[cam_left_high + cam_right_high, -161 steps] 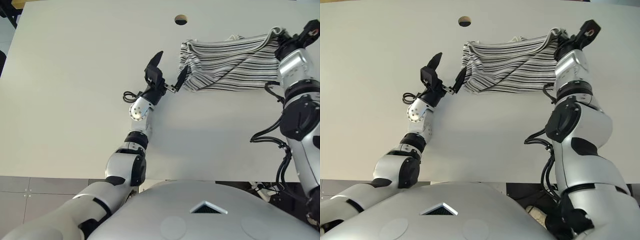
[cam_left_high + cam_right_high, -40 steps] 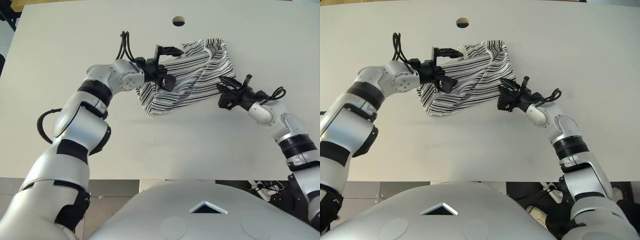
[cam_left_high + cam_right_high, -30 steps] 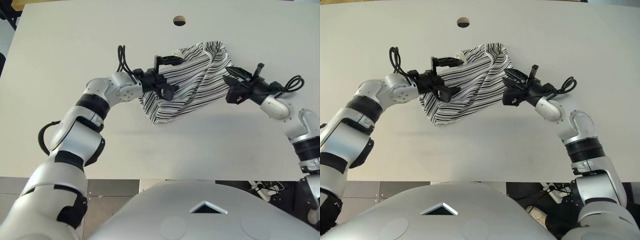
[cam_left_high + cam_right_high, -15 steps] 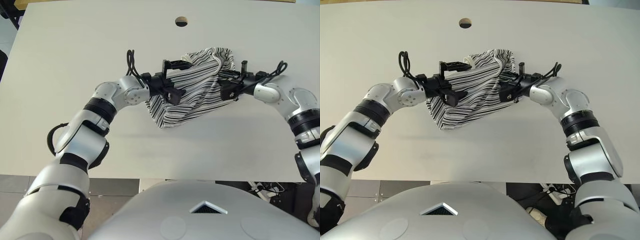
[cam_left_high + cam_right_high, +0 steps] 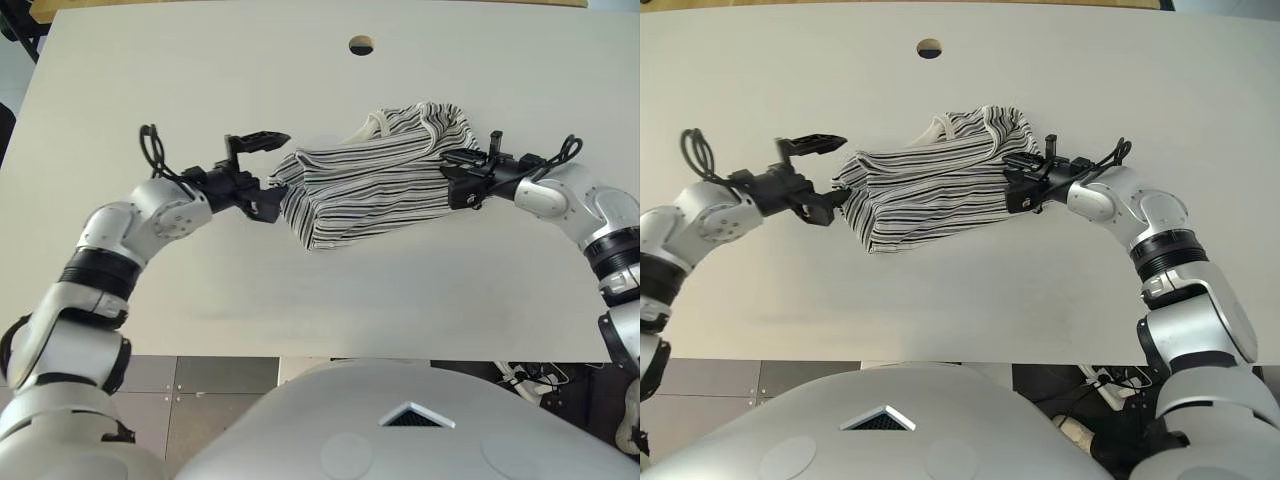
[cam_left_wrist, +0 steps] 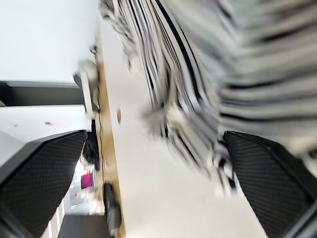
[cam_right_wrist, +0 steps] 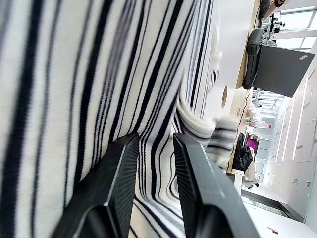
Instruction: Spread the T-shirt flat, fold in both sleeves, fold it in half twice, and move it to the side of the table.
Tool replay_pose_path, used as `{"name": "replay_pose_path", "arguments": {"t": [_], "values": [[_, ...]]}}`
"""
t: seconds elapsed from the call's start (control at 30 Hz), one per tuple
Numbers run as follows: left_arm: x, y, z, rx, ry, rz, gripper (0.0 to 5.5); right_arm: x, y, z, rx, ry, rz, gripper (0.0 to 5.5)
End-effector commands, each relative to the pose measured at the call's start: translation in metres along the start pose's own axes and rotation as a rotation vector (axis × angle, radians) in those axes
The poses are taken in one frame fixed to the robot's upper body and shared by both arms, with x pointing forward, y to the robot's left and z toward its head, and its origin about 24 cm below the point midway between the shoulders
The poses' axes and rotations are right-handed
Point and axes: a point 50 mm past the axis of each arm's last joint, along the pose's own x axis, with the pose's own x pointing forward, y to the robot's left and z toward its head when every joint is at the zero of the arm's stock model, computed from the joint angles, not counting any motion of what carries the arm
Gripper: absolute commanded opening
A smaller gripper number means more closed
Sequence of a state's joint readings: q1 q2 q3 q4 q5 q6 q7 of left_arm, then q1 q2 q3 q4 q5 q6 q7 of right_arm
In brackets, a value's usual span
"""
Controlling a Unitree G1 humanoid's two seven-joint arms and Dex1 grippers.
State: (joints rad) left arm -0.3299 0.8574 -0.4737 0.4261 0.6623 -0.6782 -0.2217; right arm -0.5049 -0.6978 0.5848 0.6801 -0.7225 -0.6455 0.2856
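Left eye view shows a bunched striped T-shirt (image 5: 375,185) on the white table (image 5: 200,60), between both arms. The right gripper (image 5: 458,182) pinches the shirt's right edge, fingers closed on fabric. The left gripper (image 5: 275,168) sits at its left tip, fingers spread wide, clamping nothing.

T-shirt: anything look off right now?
Yes. The T-shirt is a rumpled, lopsided heap on the table, not spread flat: layers overlap and a white-edged loop sticks up at its far edge. The right claw pinches its right edge; the left claw gapes open at its left corner.
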Motion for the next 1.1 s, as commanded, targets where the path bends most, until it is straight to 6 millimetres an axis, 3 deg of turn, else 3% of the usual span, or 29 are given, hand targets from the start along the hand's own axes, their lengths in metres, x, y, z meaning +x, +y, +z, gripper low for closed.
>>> {"name": "replay_pose_path", "arguments": {"t": [0.03, 0.13, 0.2, 0.37, 0.5, 0.63, 0.8, 0.97, 1.1], "values": [[-0.019, -0.012, -0.010, -0.030, 0.095, -0.061, 5.14, -0.007, 0.081, 0.003, 0.027, 0.050, 0.348, 1.31], [-0.026, -0.031, -0.013, -0.103, 0.145, -0.077, 5.14, -0.005, 0.077, 0.007, 0.029, 0.042, 0.315, 1.31], [-0.031, -0.026, -0.014, -0.129, 0.163, -0.004, 5.14, -0.003, 0.074, 0.008, 0.034, 0.039, 0.294, 1.31], [-0.026, 0.043, -0.001, -0.098, 0.076, 0.400, 5.14, 0.001, 0.076, 0.012, 0.029, 0.039, 0.288, 1.31], [0.003, 0.078, 0.040, -0.048, -0.142, 0.484, 5.14, 0.003, 0.076, 0.016, 0.026, 0.027, 0.283, 1.31], [0.051, 0.061, 0.072, -0.037, -0.306, 0.289, 5.14, 0.005, 0.079, 0.016, 0.019, 0.031, 0.294, 1.31], [0.083, 0.019, 0.078, -0.079, -0.390, 0.008, 5.14, 0.007, 0.080, 0.017, 0.014, 0.028, 0.299, 1.31], [0.113, 0.016, 0.065, -0.102, -0.286, -0.016, 5.14, 0.014, 0.082, 0.024, 0.012, 0.011, 0.298, 1.31], [0.108, 0.016, 0.041, -0.155, -0.186, 0.024, 5.14, 0.012, 0.088, 0.023, 0.016, 0.013, 0.311, 1.31]]}}
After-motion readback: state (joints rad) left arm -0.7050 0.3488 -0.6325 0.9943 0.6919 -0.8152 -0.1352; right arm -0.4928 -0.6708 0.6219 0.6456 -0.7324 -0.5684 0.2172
